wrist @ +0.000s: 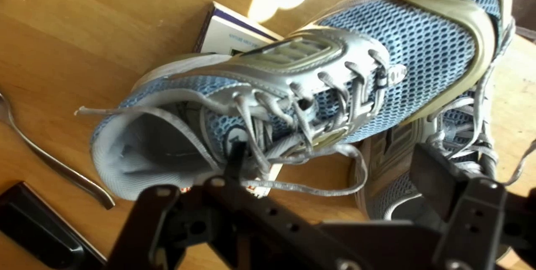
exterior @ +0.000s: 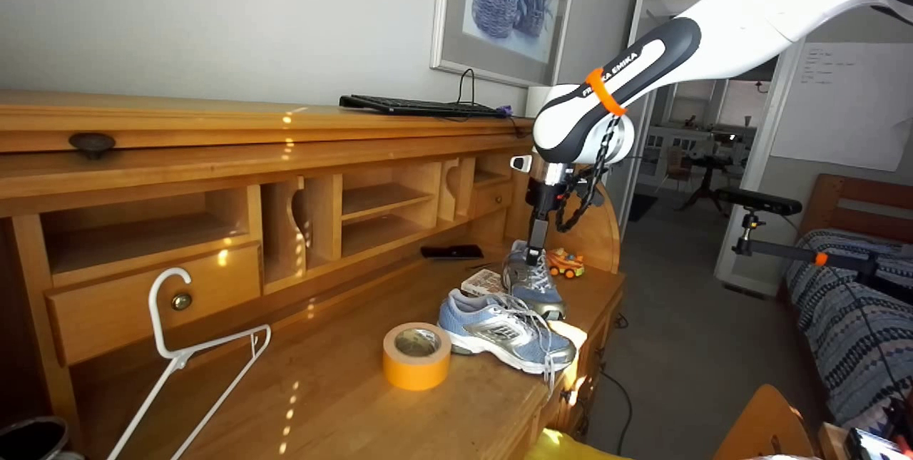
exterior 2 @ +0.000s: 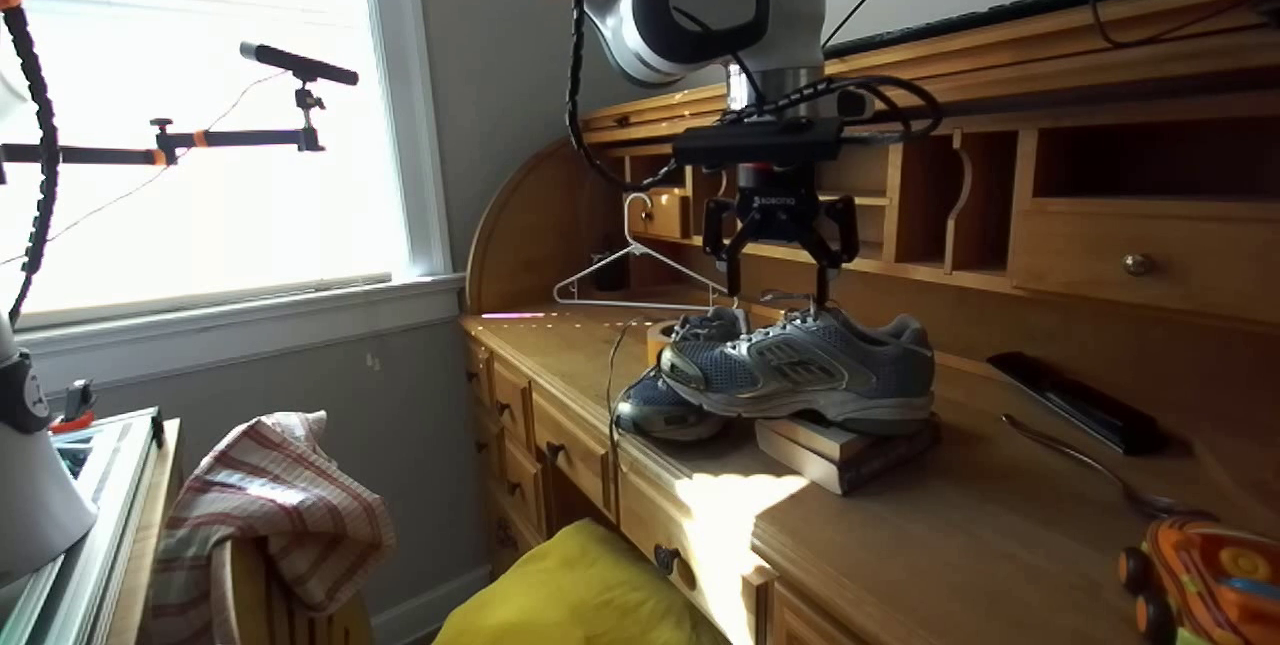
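Above desk (exterior 2: 960, 525), with gripper (exterior 2: 778, 287) spread empty over blue shoe (exterior 2: 800, 380) propped on books (exterior 2: 815, 450): likely light, pliant in mesh (wrist: 418, 44); best gripped by collar (wrist: 108, 167), clear of loose laces (wrist: 301, 190).

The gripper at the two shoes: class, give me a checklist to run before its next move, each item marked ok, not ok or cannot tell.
1. Gripper open: ok; its fingers stand apart.
2. Upper shoe lying flat: not ok; its heel end rests on books and its toe reaches over part of the other shoe.
3. Fingertip clear of the upper shoe's tongue: cannot tell; they overlap in the wrist view.
4. Laces clear of the fingers: not ok; a loose loop shows between them in the wrist view.
5. Tape roll clear of the gripper: ok.
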{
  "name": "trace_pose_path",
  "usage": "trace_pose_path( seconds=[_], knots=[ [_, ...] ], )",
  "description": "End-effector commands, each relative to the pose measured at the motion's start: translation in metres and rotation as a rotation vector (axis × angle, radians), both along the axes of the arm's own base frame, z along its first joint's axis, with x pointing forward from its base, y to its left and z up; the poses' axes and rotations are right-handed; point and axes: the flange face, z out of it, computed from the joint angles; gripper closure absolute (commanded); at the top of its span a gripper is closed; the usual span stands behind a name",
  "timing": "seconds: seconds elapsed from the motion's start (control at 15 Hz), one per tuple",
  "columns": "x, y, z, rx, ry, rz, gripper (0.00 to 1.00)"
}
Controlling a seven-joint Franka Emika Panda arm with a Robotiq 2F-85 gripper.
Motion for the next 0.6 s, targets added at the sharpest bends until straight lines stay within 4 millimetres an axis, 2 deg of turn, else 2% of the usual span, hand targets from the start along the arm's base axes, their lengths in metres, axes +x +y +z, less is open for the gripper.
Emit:
trace_pose_path(
  seconds=[0.0,0.13,0.2,0.27,0.33,0.53],
  knots=[
    [0.001,0.002,-0.002,0.073,0.014,-0.042,0.1],
    [0.001,0.002,-0.003,0.101,0.02,-0.066,0.21],
    [0.0,0.001,-0.004,0.117,0.024,-0.082,0.36],
    [0.0,-0.001,-0.003,0.129,0.031,-0.102,0.46],
    [0.0,-0.003,-0.002,0.144,0.033,-0.117,0.52],
    [-0.002,-0.008,-0.002,0.167,0.044,-0.157,0.58]
  ],
)
